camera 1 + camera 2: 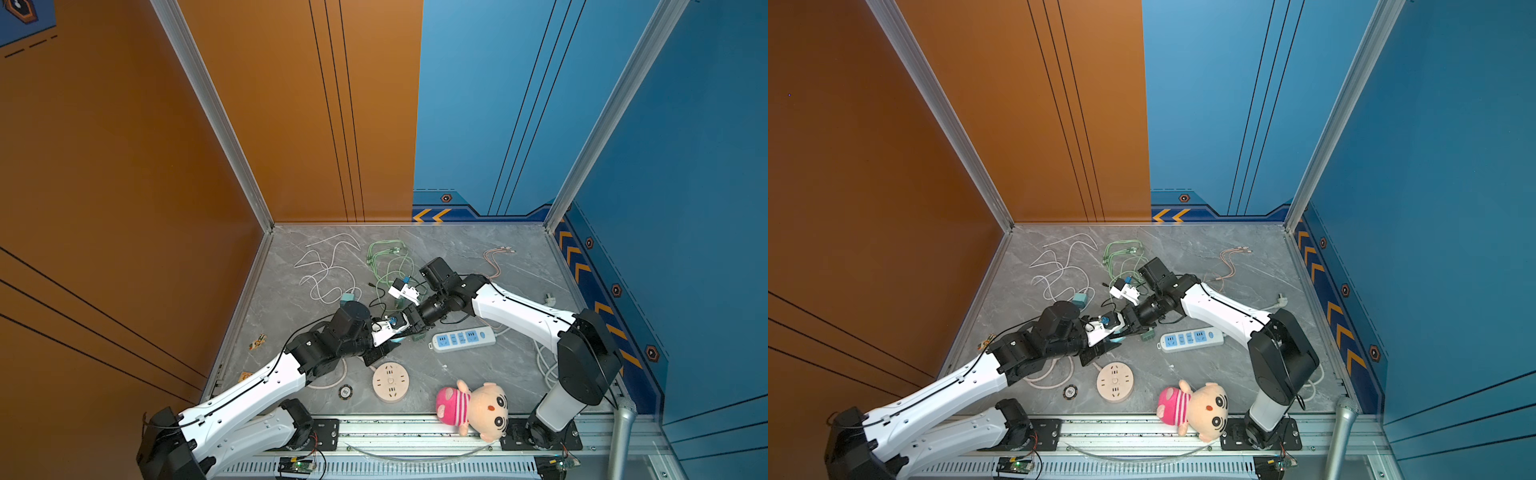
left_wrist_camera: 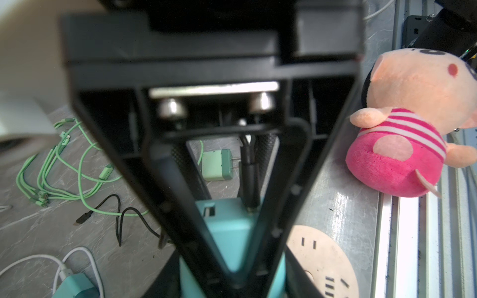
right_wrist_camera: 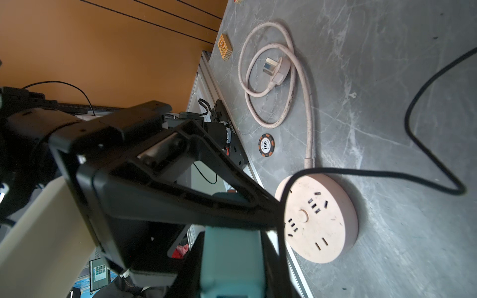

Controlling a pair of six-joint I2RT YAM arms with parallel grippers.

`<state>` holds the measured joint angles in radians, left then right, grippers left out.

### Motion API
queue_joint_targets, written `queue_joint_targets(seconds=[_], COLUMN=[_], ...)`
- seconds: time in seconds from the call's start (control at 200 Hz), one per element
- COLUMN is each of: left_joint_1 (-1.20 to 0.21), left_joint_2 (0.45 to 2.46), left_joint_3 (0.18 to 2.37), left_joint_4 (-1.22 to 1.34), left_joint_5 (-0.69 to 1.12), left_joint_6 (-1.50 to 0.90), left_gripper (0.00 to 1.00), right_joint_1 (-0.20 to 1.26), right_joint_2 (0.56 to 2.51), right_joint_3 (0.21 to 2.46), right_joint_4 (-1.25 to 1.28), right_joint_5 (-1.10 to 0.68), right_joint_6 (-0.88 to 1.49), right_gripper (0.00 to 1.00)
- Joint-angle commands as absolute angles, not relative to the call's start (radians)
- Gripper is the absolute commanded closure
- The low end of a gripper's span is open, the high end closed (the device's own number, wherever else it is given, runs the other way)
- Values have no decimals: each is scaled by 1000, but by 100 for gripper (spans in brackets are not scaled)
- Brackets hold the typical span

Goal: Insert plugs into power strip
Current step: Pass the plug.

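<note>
The left fingers (image 3: 180,209) pinch a teal plug (image 2: 227,232) by its body. The right fingers (image 2: 178,219) are pressed onto the same plug from the opposite side, so the two arms meet over the middle of the table (image 1: 457,249). A black cable (image 3: 387,174) is pushed into a port on the back of the plug and loops away across the table. Just right of the fingers a mint green plug (image 2: 216,165) lies on its side with its prongs level with the table. Further right lies the white power strip (image 1: 463,338), its blue sockets facing up. Nearer than the fingers sits a round beige socket disc (image 1: 390,382). Its thick cord is coiled to the left, and a poker chip (image 1: 345,392) lies just beside the disc. A second teal plug (image 1: 348,298) rests on the table to the far left of the fingers, next to loose white cables (image 1: 328,270). Green cables (image 1: 386,257) tangle toward the far middle, and a pink cable (image 1: 496,259) lies at the far right. A plush doll (image 1: 473,409) lies at the near edge.
</note>
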<state>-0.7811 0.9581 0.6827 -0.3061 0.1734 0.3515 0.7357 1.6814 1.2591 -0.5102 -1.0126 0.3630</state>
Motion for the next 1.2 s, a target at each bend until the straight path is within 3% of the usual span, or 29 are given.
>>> queue_joint_targets(seconds=[0.0, 0.165, 0.601, 0.946, 1.076, 1.196], left_joint_1=[-803, -838, -816, -713, -634, -594], left_joint_2=[983, 968, 666, 728, 768, 866], left_joint_3=[703, 702, 677, 749, 796, 836], left_joint_4=[-295, -288, -297, -399, -497, -614], left_joint_5=[2, -105, -268, -427, -247, -211], left_joint_6=[344, 361, 162, 14, -31, -145], left_gripper=[51, 37, 33, 36, 46, 57], right_joint_1=[755, 710, 678, 773, 800, 801], right_joint_2=[1667, 1664, 1688, 1672, 1653, 1641], right_joint_3=[1261, 1267, 1349, 1380, 1363, 1360], right_joint_4=[-544, -545, -713, -886, -893, -894], right_joint_5=[-1024, -912, -745, -555, -542, -525], right_joint_6=[328, 369, 305, 291, 300, 311], right_gripper=[100, 100, 100, 100, 100, 100])
